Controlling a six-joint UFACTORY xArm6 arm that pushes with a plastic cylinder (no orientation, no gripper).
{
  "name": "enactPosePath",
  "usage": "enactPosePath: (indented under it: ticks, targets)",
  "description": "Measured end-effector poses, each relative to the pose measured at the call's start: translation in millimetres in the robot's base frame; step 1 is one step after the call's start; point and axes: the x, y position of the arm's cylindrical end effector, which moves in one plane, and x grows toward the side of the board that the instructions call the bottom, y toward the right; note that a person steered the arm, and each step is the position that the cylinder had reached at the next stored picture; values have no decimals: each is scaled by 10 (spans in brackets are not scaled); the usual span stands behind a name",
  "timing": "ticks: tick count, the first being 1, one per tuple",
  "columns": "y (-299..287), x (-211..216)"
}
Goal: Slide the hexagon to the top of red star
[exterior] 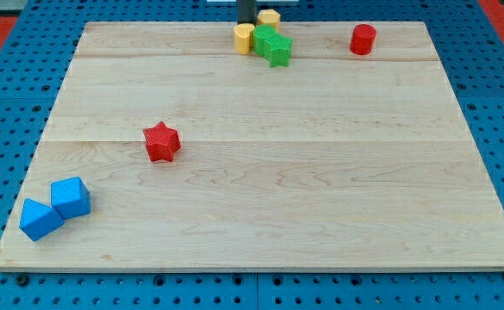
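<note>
The red star (160, 142) lies left of the board's middle. At the view's top edge is a tight cluster: a yellow block (244, 38), a second yellow block that looks like the hexagon (269, 16), a green cube (264, 39) and a green star (279, 50). My tip (246, 24) comes down at the top edge, just above the first yellow block and directly left of the hexagon-like one, close to or touching both. The tip is far from the red star, up and to its right.
A red cylinder (363, 39) stands at the top right of the wooden board (320, 198). Two blue blocks, a cube (71, 197) and a wedge-like one (40, 219), sit touching at the bottom left corner.
</note>
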Motion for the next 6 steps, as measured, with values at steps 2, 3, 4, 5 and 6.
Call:
enactPosePath:
  ticks: [2,3,4,5,6]
  targets:
    - [746,193]
    - [431,377]
    - [186,25]
    - [321,-6]
    - [613,-8]
